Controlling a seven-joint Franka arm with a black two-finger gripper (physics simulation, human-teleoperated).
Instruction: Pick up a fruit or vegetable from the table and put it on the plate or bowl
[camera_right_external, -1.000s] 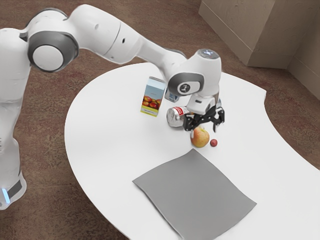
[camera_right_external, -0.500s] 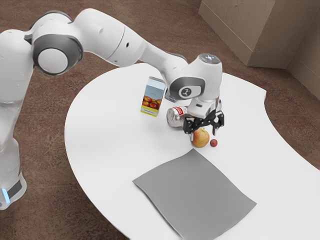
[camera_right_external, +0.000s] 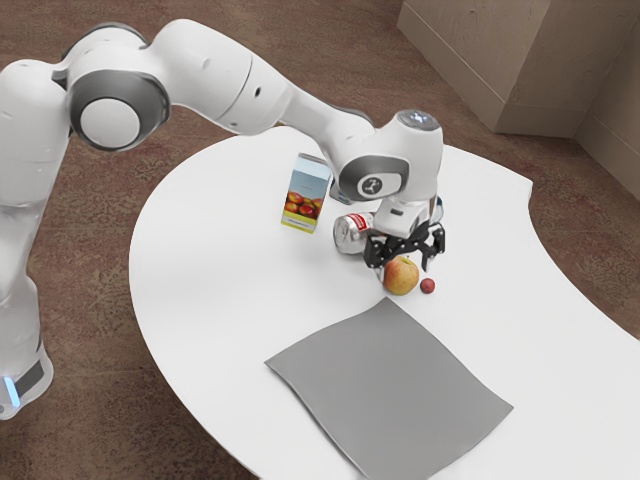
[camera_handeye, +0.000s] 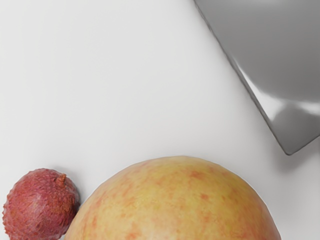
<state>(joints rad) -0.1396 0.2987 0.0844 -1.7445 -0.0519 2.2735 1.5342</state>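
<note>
Jaws spread wide and pointing down, the two black fingers (camera_right_external: 432, 256) straddle the upper part of a yellow-red apple (camera_right_external: 401, 278) without visibly pressing on it, so nothing is held. The apple sits on the white worktop (camera_right_external: 220, 290), directly beneath the hand; in the wrist view its rounded, blotched top (camera_handeye: 175, 205) looms large just under the camera. A small, rough-skinned red lychee (camera_right_external: 428, 286) lies just beside the apple on the exterior view's right. In the wrist view the lychee (camera_handeye: 40, 210) is tucked against the apple's flank, though whether the two touch cannot be told. A flat grey square sheet (camera_right_external: 390, 392) lies on the worktop near the apple, toward the front edge, with one corner (camera_handeye: 287, 135) pointing at the fruit yet apart from it. Behind the hand a silver can (camera_right_external: 349, 232) lies on its side, partly hidden by the wrist. Farther to the exterior view's left stands a juice carton (camera_right_external: 306, 194) printed with fruit. The white arm (camera_right_external: 250, 85) comes in from the upper left, its last link bent down over the apple.
</note>
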